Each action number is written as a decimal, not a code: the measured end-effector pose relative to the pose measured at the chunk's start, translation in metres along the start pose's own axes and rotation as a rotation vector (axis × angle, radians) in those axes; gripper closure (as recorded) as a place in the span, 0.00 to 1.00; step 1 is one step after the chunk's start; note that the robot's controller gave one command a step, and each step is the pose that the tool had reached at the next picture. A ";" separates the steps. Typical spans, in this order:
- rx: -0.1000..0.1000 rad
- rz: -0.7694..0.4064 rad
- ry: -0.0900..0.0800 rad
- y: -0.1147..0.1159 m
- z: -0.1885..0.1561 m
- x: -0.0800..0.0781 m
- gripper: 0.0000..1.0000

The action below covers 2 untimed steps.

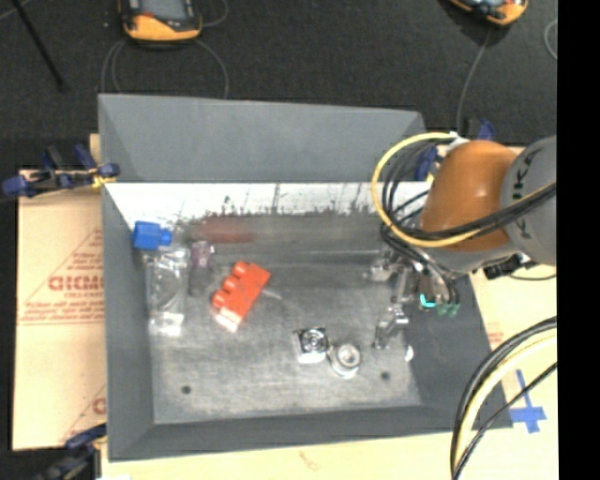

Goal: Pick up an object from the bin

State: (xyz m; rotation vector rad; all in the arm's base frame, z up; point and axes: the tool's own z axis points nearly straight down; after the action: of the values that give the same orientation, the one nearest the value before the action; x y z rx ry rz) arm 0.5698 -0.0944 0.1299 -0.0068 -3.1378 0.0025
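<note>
Front of bin floor: a squarish silver piece [312,344] and a round silver piece [346,359], side by side. Just right of them I see the gripper [394,330], low in the bin; I cannot tell whether it is open or closed. Behind, left: orange block [239,292], then what looks like a clear bottle [166,286].

- A robotics laboratory cell is indicated by the items listed below;
- a grey metal bin [262,141] is set on tan cardboard;
- an industrial robot arm [473,192], capped with an orange cover, is extended over the bin from the right; looped yellow and black cables [377,187] are carried at its wrist;
- unrelated small things are scattered inside: an orange toy block [239,292], a clear blue-capped bottle [161,277], small metal parts [312,344];
- an orange-and-black device [161,21] with leads is laid on the floor beyond the bin.
</note>
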 end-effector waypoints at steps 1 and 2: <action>0.003 -0.185 -0.013 0.013 0.056 -0.040 0.00; 0.001 -0.172 -0.023 0.062 0.054 0.002 0.00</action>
State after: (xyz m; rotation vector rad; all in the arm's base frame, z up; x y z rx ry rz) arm 0.5682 -0.0322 0.0755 0.2652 -3.1491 0.0039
